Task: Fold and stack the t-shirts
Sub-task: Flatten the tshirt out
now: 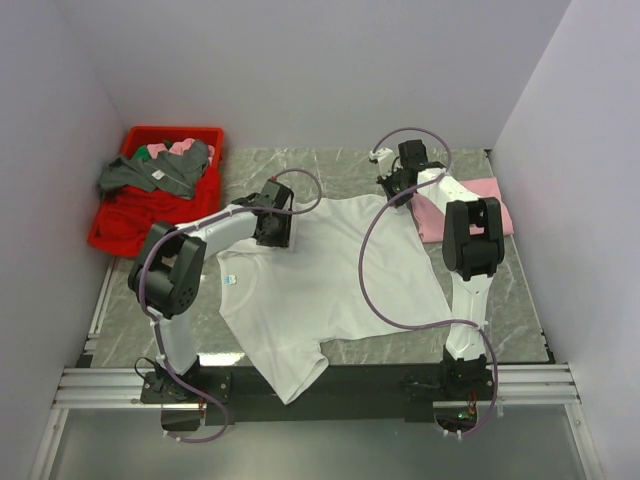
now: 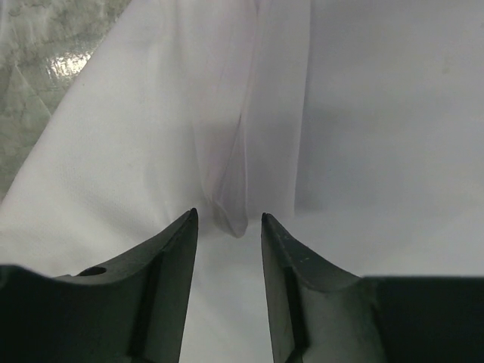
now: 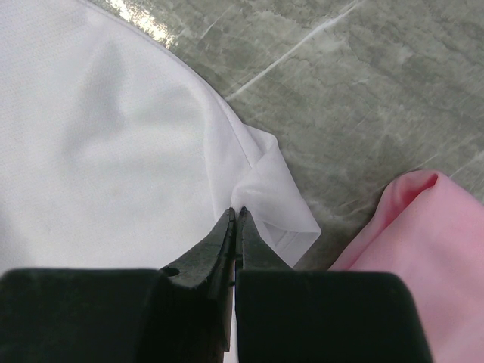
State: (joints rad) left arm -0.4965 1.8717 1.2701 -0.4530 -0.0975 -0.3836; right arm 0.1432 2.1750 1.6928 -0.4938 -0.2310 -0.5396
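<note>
Top external view gives us the whole layout. At far left a red bin (image 1: 118,228) holds a heap of clothes with a grey garment (image 1: 150,176) on top; neither wrist camera sees it. Next comes the left hand (image 1: 275,235), lowered onto the far left part of the white shirt (image 1: 320,290). That shirt lies spread across the middle of the bench (image 1: 510,290), and its near sleeve hangs over the front edge.

From above we cannot see the gap between the fingers. The left wrist view shows it: the left hand (image 2: 227,219) stands partly open, its tips apart on either side of a raised ridge in the white shirt (image 2: 378,113), with nothing clamped. A corner of bench (image 2: 30,76) shows at upper left.

Further right, the right hand (image 1: 395,185) sits at the shirt's far right corner. Its wrist view shows the right hand (image 3: 236,212) closed tight, tips together, with a fold of the white shirt (image 3: 98,151) gathered at them. We take that fold as pinched.

Rightmost is the pink shirt (image 1: 470,200), folded on the bench beside the white one. The right wrist view cuts the pink shirt (image 3: 423,249) off at the frame edge, and bare bench (image 3: 363,76) separates the two.
</note>
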